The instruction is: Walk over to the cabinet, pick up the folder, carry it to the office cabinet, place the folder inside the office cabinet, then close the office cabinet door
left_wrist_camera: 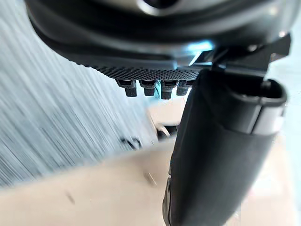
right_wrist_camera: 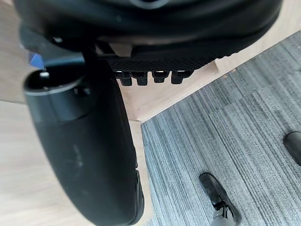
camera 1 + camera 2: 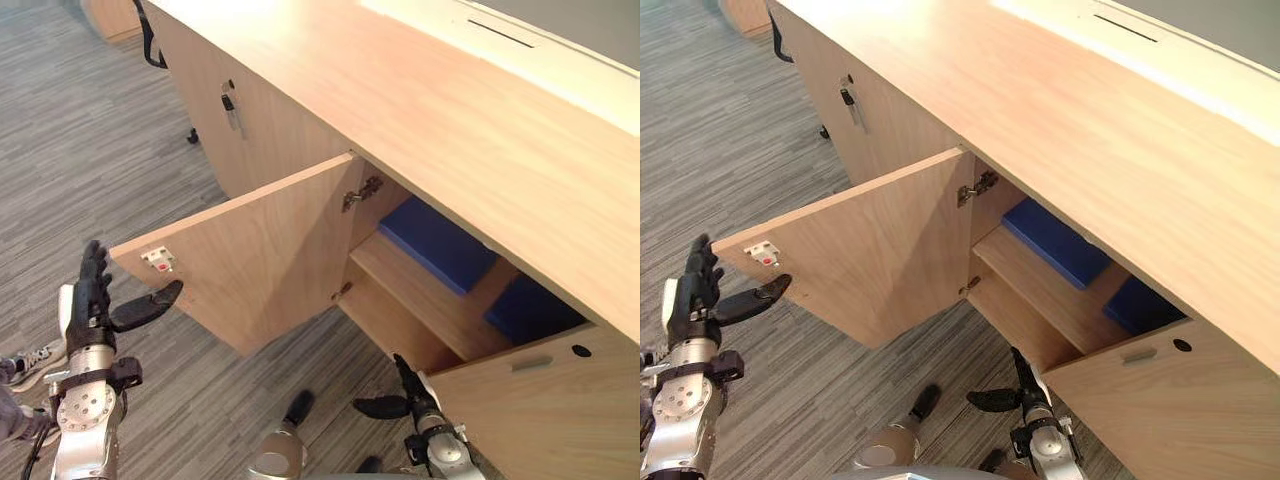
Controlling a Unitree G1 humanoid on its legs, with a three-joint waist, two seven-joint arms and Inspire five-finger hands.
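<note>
with the folder (image 3: 437, 243) flat on the shelf (image 3: 415, 290) inside the cabinet (image 3: 300, 120) and both hands empty with fingers apart, i'd set the left hand (image 3: 95, 300), just beside the open door (image 3: 255, 250), against its outer face and push it steadily shut, holding the right hand (image 3: 405, 395) clear of the gap.

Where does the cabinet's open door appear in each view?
Left eye view: open door centre-left, its free corner near the left hand.
Right eye view: centre-left again, hinge side next to the blue folder.
Left wrist view: blurred wood past the thumb, probably the door.
Right wrist view: cannot tell it apart among the wood panels.
Shared landmark: striped grey carpet.
</note>
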